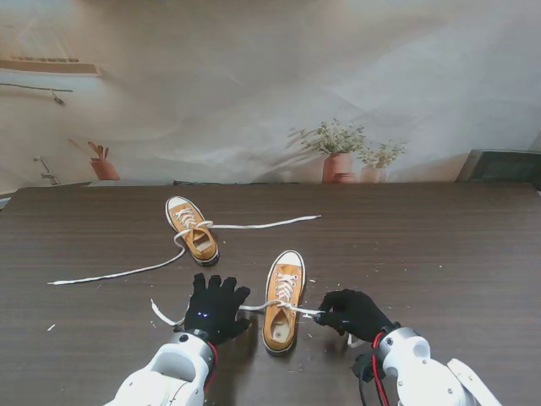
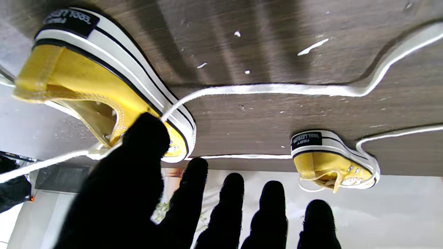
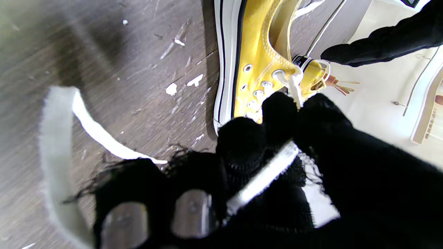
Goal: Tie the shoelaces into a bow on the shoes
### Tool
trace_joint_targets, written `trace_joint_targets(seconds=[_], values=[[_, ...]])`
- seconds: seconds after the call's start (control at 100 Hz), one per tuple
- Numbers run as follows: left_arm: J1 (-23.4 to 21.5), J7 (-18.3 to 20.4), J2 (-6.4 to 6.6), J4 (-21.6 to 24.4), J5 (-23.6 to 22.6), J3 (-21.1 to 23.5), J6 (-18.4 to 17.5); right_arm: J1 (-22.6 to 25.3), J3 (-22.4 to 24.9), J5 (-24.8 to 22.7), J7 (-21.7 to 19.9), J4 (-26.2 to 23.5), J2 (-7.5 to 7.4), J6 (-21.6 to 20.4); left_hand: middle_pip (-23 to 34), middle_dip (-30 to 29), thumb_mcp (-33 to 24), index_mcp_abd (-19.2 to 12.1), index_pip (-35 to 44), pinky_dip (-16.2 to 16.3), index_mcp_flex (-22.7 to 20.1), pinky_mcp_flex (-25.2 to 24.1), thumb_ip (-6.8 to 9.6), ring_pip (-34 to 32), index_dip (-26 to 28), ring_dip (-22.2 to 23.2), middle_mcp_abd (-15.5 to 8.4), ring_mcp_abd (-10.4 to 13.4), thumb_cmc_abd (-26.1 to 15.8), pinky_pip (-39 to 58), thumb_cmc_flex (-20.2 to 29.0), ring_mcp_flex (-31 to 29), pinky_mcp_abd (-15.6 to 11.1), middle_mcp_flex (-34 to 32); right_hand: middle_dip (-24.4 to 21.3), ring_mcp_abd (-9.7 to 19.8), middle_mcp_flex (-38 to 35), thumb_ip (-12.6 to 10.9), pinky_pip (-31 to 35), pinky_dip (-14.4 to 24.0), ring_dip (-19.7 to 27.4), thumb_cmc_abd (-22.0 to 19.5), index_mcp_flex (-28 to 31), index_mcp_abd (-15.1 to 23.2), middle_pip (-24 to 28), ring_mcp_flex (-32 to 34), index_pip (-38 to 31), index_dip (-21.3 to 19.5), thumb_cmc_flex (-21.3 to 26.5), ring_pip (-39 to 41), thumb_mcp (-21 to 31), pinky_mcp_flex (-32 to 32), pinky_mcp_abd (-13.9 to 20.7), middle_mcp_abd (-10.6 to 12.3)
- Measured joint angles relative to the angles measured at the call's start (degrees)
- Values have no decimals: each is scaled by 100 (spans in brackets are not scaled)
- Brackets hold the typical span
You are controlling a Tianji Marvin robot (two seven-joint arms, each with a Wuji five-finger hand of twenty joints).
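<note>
The right robot hand (image 1: 351, 311) is pinching the near sneaker's (image 1: 283, 300) lace (image 1: 306, 310) taut, while the left robot hand (image 1: 215, 306) is hovering spread open, holding nothing. I'm guessing it's starting the first crossover; the left needs its own lace end (image 1: 162, 316) lying on the counter (image 1: 439, 254).

From up on my stand I look down at a dark wooden table (image 1: 439, 245). One yellow shoe (image 1: 283, 300) sits just in front of me, toe pointing to twelve o'clock. My left hand (image 1: 215, 306) hovers at its nine o'clock side, fingers spread, right beside it. My right hand (image 1: 353, 313) is at its three o'clock side, fingers curled around a white lace (image 1: 296, 308) that runs from the shoe across to it. Another lace end (image 1: 165, 316) trails out past my left hand. A second yellow shoe (image 1: 193, 229) lies farther from me, toward eleven o'clock, its long laces (image 1: 118, 273) stretched out toward eight and three o'clock. Two potted plants (image 1: 342, 152) stand beyond the far edge.
</note>
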State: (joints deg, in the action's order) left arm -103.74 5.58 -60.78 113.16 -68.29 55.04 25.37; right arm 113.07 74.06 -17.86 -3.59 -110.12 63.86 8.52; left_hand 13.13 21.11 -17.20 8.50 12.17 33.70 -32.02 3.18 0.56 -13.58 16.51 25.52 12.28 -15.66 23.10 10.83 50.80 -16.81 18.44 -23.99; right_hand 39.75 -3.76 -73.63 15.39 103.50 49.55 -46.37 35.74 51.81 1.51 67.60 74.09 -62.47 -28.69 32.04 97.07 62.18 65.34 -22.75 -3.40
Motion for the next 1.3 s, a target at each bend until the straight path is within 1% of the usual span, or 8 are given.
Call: trace_joint_targets(seconds=[0.25,0.42,0.7,0.88,1.03,1.07,1.15,1.3], values=[[474,-430,31,-520,13,-489,172,4,-6,14,28,-7,3,1,229,0,-738,-7,374,0,-282,396,-220,-300,0,0,-71,101,466,67,-352,-188,-4,-230,0,0,0,0,1,0,0,0,0,1,0,0,16,0,0,1,0,0,0,1],[891,-632,12,-982,268,-902,432,14,1,36,38,-28,4,3,395,0,-862,-17,728,-1,-502,572,-227,-530,144,0,-87,68,474,102,-352,-408,-4,-534,1,0,0,0,1,0,0,-1,0,2,0,0,57,1,0,2,0,0,-1,1],[1472,-851,-73,-1588,757,-1378,502,104,60,131,-26,-110,1,-72,535,32,-1083,-66,1078,-14,-562,723,-289,-743,225,0,-118,65,474,149,-352,-556,-5,-773,2,0,0,0,2,0,0,-8,0,2,1,0,63,1,0,4,-1,0,-2,1],[1692,-1256,-187,-2002,1098,-1581,531,115,59,190,-20,-115,1,-96,677,69,-1090,-71,1317,-16,-717,925,-350,-909,236,0,-120,65,388,267,-344,-695,-5,-917,2,0,0,0,2,0,0,-8,0,2,1,0,64,1,0,4,-1,0,-2,2],[1806,-1702,-307,-2279,1389,-1700,526,113,59,193,-48,-114,0,-96,714,79,-40,-43,1737,-16,-743,1007,-400,-1037,238,0,-120,63,-75,360,491,-836,-5,-1036,2,0,0,0,3,0,0,-8,0,2,1,0,65,1,0,4,-1,0,-2,2],[1838,-1735,-334,-2321,1418,-1716,518,110,56,193,-76,-114,-3,-99,714,80,325,-41,1899,-16,-741,1007,-281,-1076,236,0,-120,63,-205,366,748,-836,-5,-1036,2,0,0,0,3,0,0,-8,0,2,1,0,65,1,0,4,-1,0,-3,2],[1881,-1808,-384,-2390,1538,-1721,484,103,52,209,-124,-110,-10,-113,712,81,728,-33,2074,-16,-741,1007,-234,-1085,216,0,-120,63,-459,369,1130,-836,-5,-1067,3,0,0,0,3,0,0,-8,0,2,1,0,65,1,0,4,-1,0,-3,2],[1886,-1870,-422,-2454,1749,-1649,185,82,33,213,-153,-100,-20,-119,705,81,1116,545,2229,-16,-831,961,-169,-1091,128,0,-70,56,-939,369,1549,-827,-5,-1099,4,0,-1,0,3,0,0,-9,0,2,1,0,65,1,0,6,-1,0,-3,2]])
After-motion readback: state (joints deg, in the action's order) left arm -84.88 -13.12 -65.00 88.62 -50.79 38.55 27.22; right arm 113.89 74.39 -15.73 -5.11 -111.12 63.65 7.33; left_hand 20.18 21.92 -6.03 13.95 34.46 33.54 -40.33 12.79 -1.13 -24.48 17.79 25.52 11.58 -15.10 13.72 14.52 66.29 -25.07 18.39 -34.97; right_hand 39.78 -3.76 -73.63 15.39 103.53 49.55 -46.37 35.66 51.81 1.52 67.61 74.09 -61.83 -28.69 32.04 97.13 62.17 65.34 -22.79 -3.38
